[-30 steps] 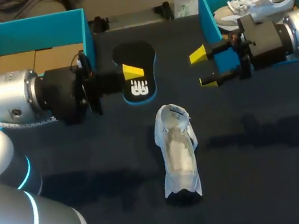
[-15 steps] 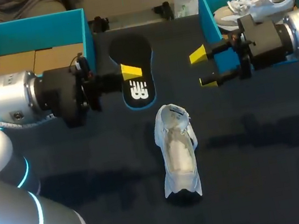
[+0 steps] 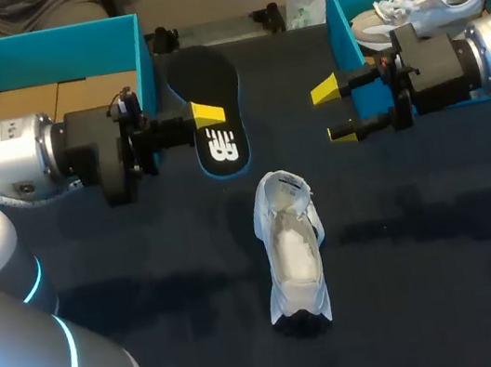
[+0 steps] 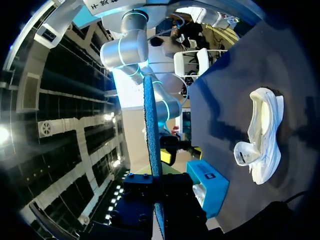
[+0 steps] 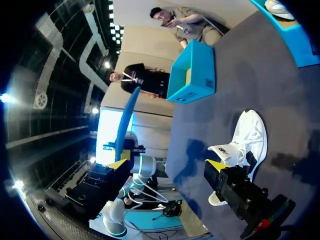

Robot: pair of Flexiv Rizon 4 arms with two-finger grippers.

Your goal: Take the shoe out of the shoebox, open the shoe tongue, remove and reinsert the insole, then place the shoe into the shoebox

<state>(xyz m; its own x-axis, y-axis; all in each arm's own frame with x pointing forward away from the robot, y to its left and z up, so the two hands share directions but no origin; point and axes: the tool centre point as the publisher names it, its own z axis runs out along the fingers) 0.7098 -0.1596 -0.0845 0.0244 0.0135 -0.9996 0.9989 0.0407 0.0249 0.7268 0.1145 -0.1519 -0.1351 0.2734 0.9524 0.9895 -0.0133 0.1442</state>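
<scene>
A white shoe (image 3: 291,246) lies on the dark table in the middle, its opening up and no insole in it. Beyond it, my left gripper (image 3: 208,114) is shut on the black, blue-edged insole (image 3: 214,80), holding it above the table. In the left wrist view the insole (image 4: 151,125) runs edge-on out of the gripper (image 4: 156,176), with the shoe (image 4: 262,135) off to one side. My right gripper (image 3: 335,112) stands open and empty in front of the right shoebox (image 3: 336,22). Its wrist view shows the shoe (image 5: 245,145) ahead of the gripper (image 5: 167,165).
A second white shoe (image 3: 423,5) lies in the right teal shoebox. A left teal box (image 3: 47,38) holds brown cardboard. A white plastic bag (image 3: 305,4) sits at the table's far edge.
My left arm has drawn back to the left and carried the insole farther from the shoe. The right arm and the shoe have not moved.
</scene>
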